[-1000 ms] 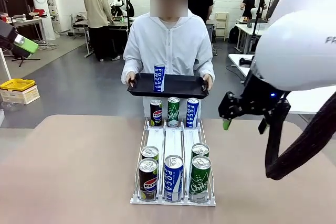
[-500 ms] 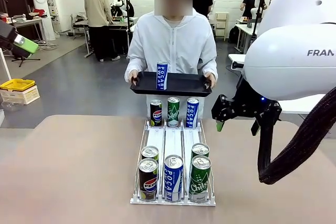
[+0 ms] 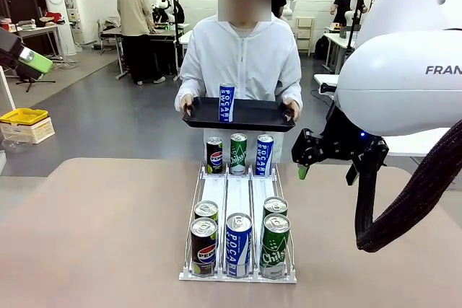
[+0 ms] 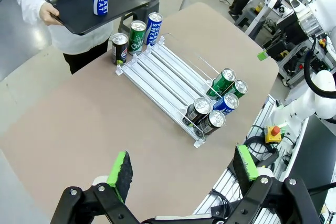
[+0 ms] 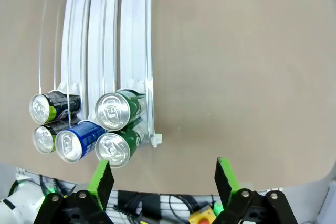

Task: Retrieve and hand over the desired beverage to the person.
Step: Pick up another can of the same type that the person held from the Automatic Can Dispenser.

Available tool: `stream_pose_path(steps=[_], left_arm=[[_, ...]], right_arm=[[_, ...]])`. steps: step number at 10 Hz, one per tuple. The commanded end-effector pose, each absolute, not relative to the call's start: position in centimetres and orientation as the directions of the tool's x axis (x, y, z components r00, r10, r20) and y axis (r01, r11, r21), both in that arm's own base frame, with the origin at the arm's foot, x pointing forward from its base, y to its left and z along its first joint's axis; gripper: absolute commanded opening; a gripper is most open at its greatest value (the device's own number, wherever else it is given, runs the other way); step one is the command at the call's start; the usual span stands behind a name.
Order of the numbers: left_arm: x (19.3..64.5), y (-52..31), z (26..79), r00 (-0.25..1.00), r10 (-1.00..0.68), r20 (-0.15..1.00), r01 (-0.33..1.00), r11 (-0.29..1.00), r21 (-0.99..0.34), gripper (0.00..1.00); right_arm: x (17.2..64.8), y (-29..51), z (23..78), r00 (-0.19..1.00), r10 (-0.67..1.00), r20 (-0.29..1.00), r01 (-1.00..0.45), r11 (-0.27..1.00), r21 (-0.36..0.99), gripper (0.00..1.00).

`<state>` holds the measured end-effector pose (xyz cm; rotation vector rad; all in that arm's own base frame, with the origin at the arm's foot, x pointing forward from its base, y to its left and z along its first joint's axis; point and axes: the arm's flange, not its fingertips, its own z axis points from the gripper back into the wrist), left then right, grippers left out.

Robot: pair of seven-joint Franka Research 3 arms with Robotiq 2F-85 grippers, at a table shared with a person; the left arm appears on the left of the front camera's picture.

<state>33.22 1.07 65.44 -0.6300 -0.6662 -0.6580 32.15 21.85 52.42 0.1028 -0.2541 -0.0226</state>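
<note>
— Location of the drink?

— One Pocari Sweat can [image 3: 227, 102] stood upright on the black tray [image 3: 263, 115], which the person [image 3: 242, 63] held level beyond the far edge of the table [image 3: 101, 236]. The other cans were in the wire rack [image 3: 238, 192] at mid-table, all on end: three at the far end, five bunched at the near end.

— Position of the arms relative to it?

— The right hand [image 3: 328, 171] hung over the right side of the table, just right of the rack's near end, touching nothing. The tray can lay ahead of it and to its left, across the table edge. Of the two, it was the nearer. The left hand [image 4: 184, 166] was high above the near left corner, well apart from both rack and tray.

— Condition of each?

— Both were spread wide and empty, with only bare air between the green pads.

— Assessment?

— If the tray can was the one wanted, delivery looked complete. If not, the near-end cluster sat below and to one side of the right hand in its wrist view. A pick there would need a shift sideways over the rack, then a straight drop onto an upright can.
</note>
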Motion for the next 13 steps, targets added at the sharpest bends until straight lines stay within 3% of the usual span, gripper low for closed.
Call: stream_pose_path(steps=[1,5,13], left_arm=[[33.3,1.3,65.4,0.590,-0.340,0.732,0.732,0.608,-0.308,1.00],[33.3,1.3,65.4,0.590,-0.340,0.732,0.732,0.608,-0.308,1.00],[33.3,1.3,65.4,0.590,-0.340,0.732,0.732,0.608,-0.308,1.00]], right_arm=[[32.2,21.8,52.4,0.968,-0.035,0.250,0.009,0.994,0.104,1.00],[33.7,27.1,49.1,0.988,0.068,0.136,-0.073,0.997,0.032,1.00],[34.8,31.3,45.0,0.991,0.111,0.074,-0.111,0.994,-0.009,1.00]])
